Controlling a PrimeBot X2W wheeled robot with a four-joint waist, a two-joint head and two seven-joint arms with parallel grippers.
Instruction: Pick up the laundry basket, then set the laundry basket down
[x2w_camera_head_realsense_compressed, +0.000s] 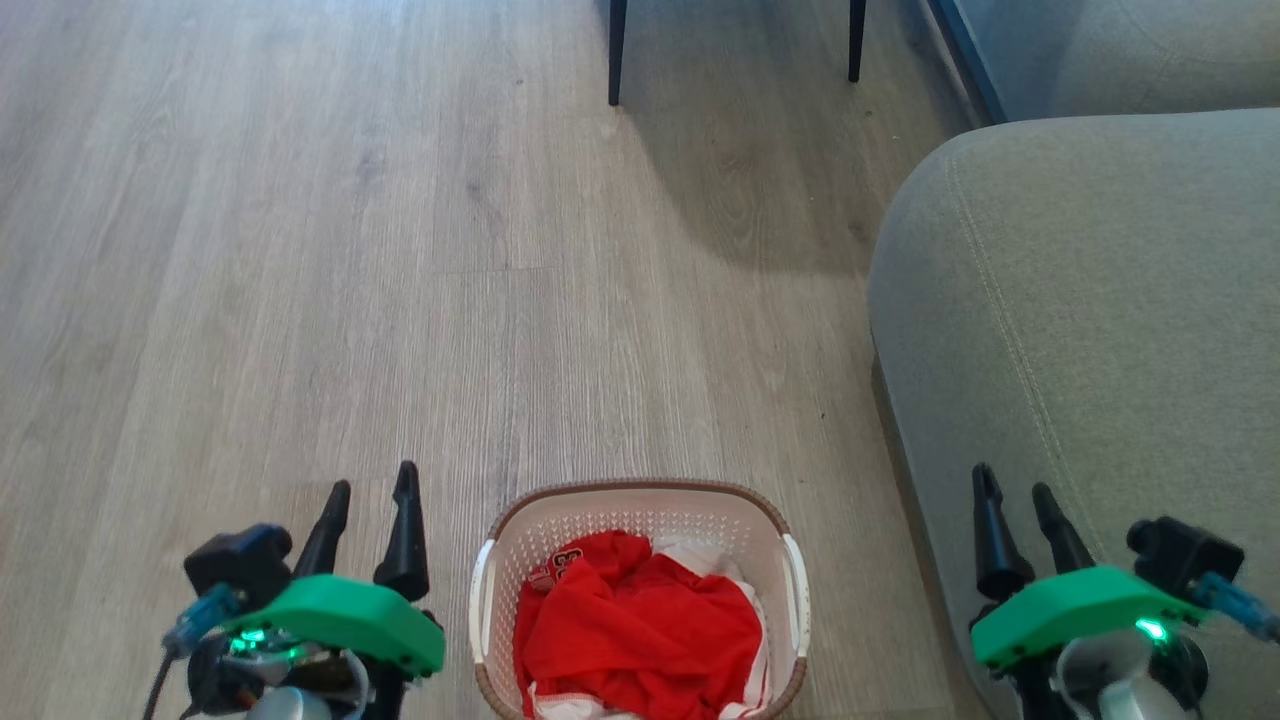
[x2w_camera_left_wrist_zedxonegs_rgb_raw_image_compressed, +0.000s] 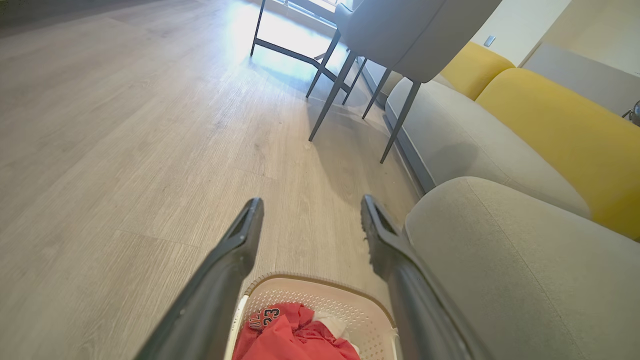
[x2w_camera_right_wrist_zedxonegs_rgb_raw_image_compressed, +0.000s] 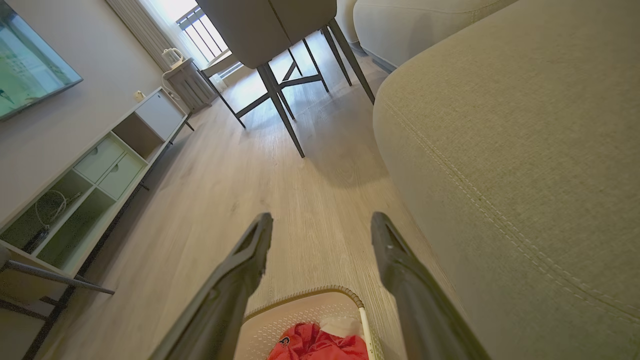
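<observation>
While both arms sit low at either side, the laundry basket (x2w_camera_head_realsense_compressed: 640, 520) stands upright on the wood-look floor (x2w_camera_head_realsense_compressed: 300, 250) between them. It is at the bottom centre of the head view, and its near edge is cut off by the frame.

Contents: a crumpled red garment (x2w_camera_head_realsense_compressed: 640, 620) fills most of the basket, with white fabric (x2w_camera_head_realsense_compressed: 690, 552) showing at its edges. Printed numerals on the red cloth are legible in the left wrist view.

Left gripper (x2w_camera_head_realsense_compressed: 373, 478): released, fingers spread, nothing between them. It sits to the left of the basket, apart from the brown rim and the white side handle.

Right gripper (x2w_camera_head_realsense_compressed: 1012, 480): likewise released and empty, fingers parted. It sits to the right of the basket and is seen against the grey sofa arm (x2w_camera_head_realsense_compressed: 1100, 350); whether it touches the fabric cannot be determined.

Surroundings: the sofa arm stands near the basket's right side with a strip of floor between them. Two dark chair legs (x2w_camera_head_realsense_compressed: 616, 50) stand well beyond the basket, at the top of the head view.
</observation>
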